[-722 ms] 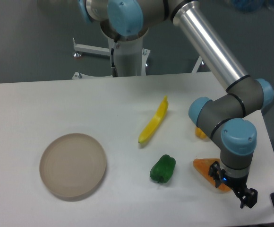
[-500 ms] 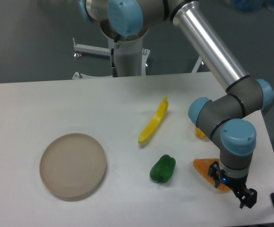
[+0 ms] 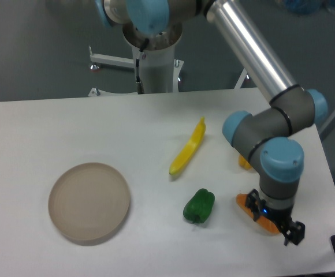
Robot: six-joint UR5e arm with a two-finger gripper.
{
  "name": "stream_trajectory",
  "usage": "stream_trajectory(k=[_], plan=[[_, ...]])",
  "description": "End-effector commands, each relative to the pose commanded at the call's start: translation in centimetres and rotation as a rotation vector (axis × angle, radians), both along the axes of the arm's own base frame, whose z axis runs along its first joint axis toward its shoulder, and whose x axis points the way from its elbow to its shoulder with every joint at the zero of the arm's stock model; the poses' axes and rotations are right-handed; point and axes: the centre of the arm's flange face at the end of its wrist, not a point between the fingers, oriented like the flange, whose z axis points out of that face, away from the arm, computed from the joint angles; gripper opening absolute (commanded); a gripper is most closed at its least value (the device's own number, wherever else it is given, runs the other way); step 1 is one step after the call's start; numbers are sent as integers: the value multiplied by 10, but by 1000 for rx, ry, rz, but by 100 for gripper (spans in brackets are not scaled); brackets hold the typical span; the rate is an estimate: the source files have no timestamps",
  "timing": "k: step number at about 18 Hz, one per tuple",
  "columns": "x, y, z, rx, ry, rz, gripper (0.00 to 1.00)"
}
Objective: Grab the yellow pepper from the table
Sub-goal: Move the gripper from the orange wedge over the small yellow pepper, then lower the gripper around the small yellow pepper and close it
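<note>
Only a small yellow-orange sliver of the yellow pepper (image 3: 245, 163) shows on the white table (image 3: 69, 127), at the right; the arm's elbow covers the rest. My gripper (image 3: 273, 220) hangs well above the table in front of it, near the table's front right, over a flat orange wedge (image 3: 261, 222). Its two dark fingers stand apart, one at the wedge's far-left end and one (image 3: 293, 233) past its right end. It looks open and holds nothing. The pepper lies behind the wrist, apart from the fingers.
A green pepper (image 3: 200, 205) lies left of the gripper. A long slim yellow banana-like item (image 3: 188, 149) lies at mid-table. A round beige plate (image 3: 89, 200) sits at the front left. The table's right edge is close beside the arm.
The wrist and gripper have shifted a little to the left and up, now more squarely over the orange wedge. The objects have not moved.
</note>
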Motion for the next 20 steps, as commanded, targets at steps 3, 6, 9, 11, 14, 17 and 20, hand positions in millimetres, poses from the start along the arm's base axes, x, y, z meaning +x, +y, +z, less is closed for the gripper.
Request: stream_trajectory(k=[3, 6, 9, 11, 14, 17, 20], plan=[[6, -34, 8, -39, -36, 39, 100], [6, -72, 14, -82, -82, 71, 100], [9, -99, 7, -110, -108, 82, 100], [14, -113, 0, -142, -113, 80, 100], [16, -130, -6, -203, -101, 75, 100], [24, -143, -37, -258, -121, 76, 100], [24, -144, -44, -263, -125, 79, 100]])
